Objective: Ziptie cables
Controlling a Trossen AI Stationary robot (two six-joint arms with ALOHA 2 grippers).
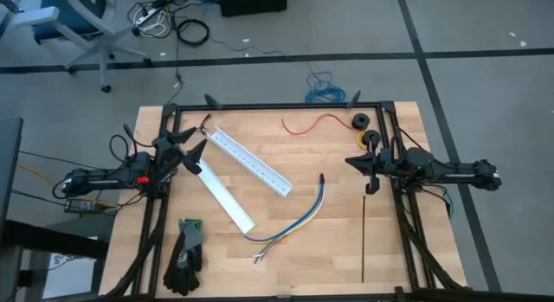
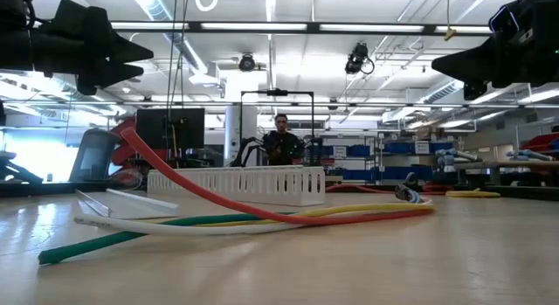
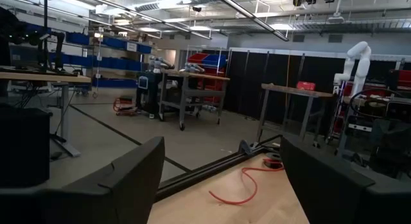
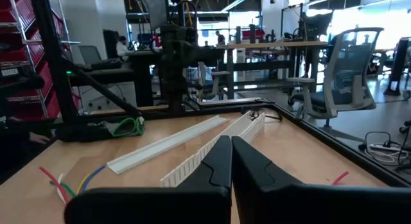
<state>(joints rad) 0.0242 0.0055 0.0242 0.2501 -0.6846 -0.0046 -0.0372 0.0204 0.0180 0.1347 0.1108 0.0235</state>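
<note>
At the near edge of the worktop [image 1: 346, 241], toward the left side, a dark pair of gloves [image 1: 185, 254] is laid, with a green tag at its top. Just beyond, near the middle, the cables [image 1: 290, 222] are spread loose on the wood: a thin bundle of yellow, green, blue and white wires, its bare ends fanned toward the near edge and its dark-sleeved end pointed away. They are touched by neither tool. A thin dark rod [image 1: 363, 241] is laid straight along the right side, well apart from the cables.

Farther in, a white channel [image 1: 249, 163] with slotted walls is set on a slant, and a flat white cover [image 1: 223, 196] is laid beside it, the two closing into a V toward the left arm.

The left tool [image 1: 196, 155] is held at the left side, over the cover's end, its fingers [image 3: 125, 179] spread wide with nothing between them. The right tool [image 1: 353, 160] is held at the right side, its fingers [image 4: 217, 161] pressed together on nothing.

Toward the far edge a single red wire [image 1: 316, 124] is curled, with a small dark round thing [image 1: 359, 122], possibly a tape roll, next to it. Beyond the worktop a blue coiled cable [image 1: 322, 87] is seen on the floor, and in the low view a person [image 2: 281, 139] is seen far behind.
</note>
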